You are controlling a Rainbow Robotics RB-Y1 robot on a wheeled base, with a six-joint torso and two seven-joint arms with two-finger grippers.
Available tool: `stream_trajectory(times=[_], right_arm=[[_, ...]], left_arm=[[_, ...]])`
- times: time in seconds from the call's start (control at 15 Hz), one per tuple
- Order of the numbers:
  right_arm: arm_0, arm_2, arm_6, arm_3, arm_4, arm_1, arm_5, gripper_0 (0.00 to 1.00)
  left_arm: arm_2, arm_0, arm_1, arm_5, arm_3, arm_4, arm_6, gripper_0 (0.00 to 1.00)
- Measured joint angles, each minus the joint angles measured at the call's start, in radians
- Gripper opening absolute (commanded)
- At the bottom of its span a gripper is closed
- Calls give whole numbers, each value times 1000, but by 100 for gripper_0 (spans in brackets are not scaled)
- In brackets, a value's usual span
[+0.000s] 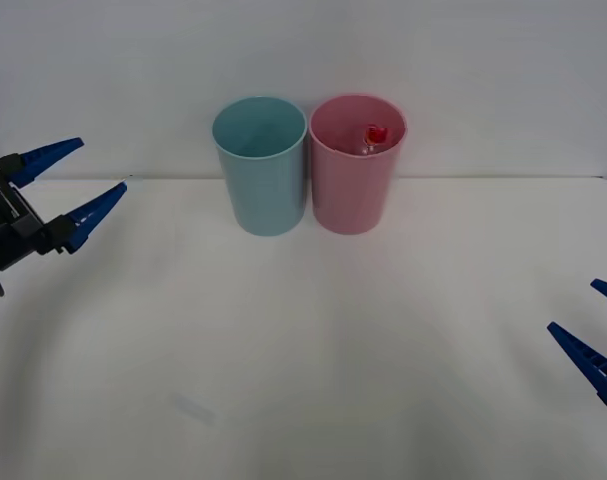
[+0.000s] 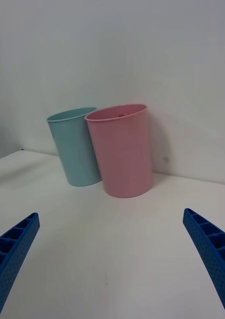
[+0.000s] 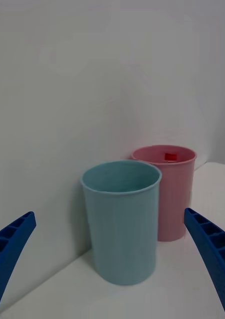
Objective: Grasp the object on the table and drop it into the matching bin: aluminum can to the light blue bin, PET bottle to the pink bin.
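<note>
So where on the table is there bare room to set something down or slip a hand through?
The table is bare across the wide stretch in front of both bins, between the open left gripper and the open right gripper. It is also bare beside each bin. It is tight where the blue bin and pink bin stand almost touching, and the bottle sits inside the pink bin.
</note>
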Motion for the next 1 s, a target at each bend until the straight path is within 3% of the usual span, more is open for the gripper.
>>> stream_trajectory(times=[0.4,0.8,1.0], right_arm=[[0,0,0,0,0,0,0,100],[0,0,0,0,0,0,0,100],[0,0,0,0,0,0,0,100]], left_arm=[[75,192,38,-8,-26,28,-186,100],[110,403,82,-17,-144,156,-131,100],[154,487,83,-47,-200,173,-12,100]])
